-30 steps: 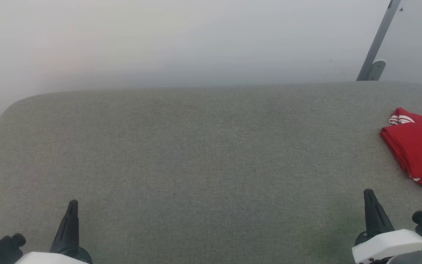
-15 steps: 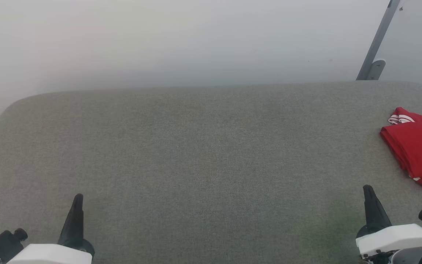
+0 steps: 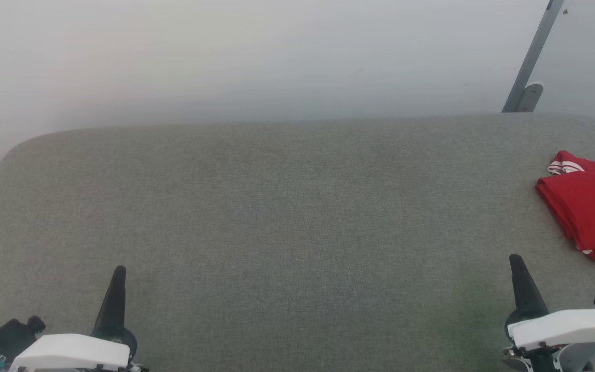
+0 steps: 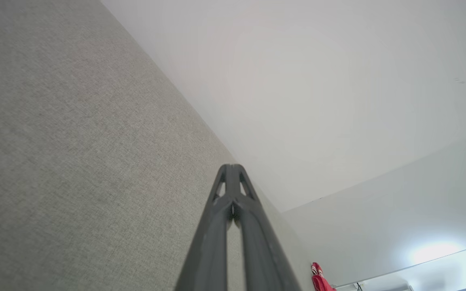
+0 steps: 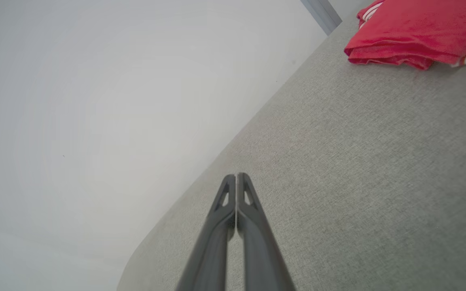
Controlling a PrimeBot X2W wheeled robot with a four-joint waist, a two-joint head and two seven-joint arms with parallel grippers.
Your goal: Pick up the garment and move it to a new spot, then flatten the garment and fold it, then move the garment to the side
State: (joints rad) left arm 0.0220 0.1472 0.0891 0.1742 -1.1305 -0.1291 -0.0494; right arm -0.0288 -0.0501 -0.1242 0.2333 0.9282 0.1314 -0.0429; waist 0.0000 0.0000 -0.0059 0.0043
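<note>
No readable text, labels, numbers anywhere; folded garment (image 3: 589, 212) shows plain red, striped trim.

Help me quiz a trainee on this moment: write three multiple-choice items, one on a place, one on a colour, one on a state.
1. In the head view, where on the grey padded surface does the garment lie?
A. at the far right
B. in the centre
C. at the near left corner

2. What is the garment's main colour?
A. blue
B. red
C. green

3. How are the left gripper and the right gripper?
A. both open
B. one clamps the garment
C. both shut and empty

Answers:
1 A, the picture's right edge cuts it off.
2 B, it is red cloth with white-striped trim.
3 C, each pair of fingers meets with nothing between, well apart from the garment.
</note>
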